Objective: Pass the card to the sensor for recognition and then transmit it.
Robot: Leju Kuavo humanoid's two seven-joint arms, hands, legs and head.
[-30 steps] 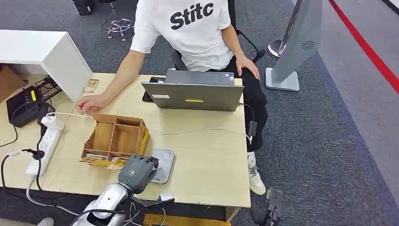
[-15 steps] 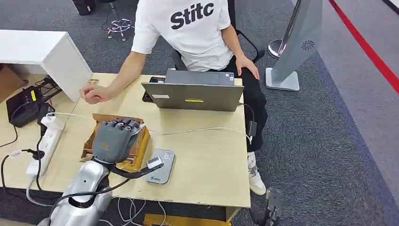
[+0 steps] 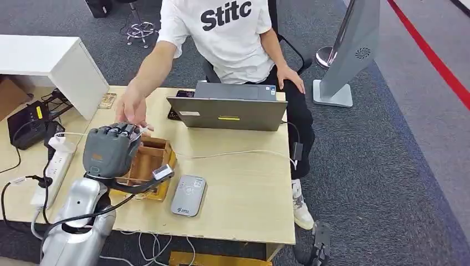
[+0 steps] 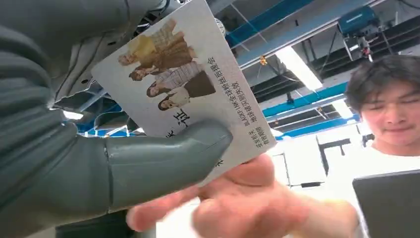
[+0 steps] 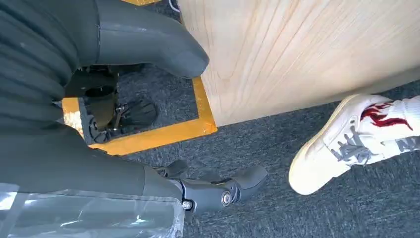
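The person's white T-shirt (image 3: pixel 221 33) reads "Stitc" in bold black letters across the chest. The card (image 4: pixel 183 94) carries lines of Chinese print beside "BLACKPINK", with a picture of several people; the rest is too small to read.

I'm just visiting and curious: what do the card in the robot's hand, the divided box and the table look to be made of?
The card, held in the left hand, looks like glossy plastic or coated paper: stiff, flat, with a printed photo and text. The divided box seems to be thin unpainted wood or fibreboard, matte brown with slotted partitions. The table shows pale wood grain, probably a smooth laminate.
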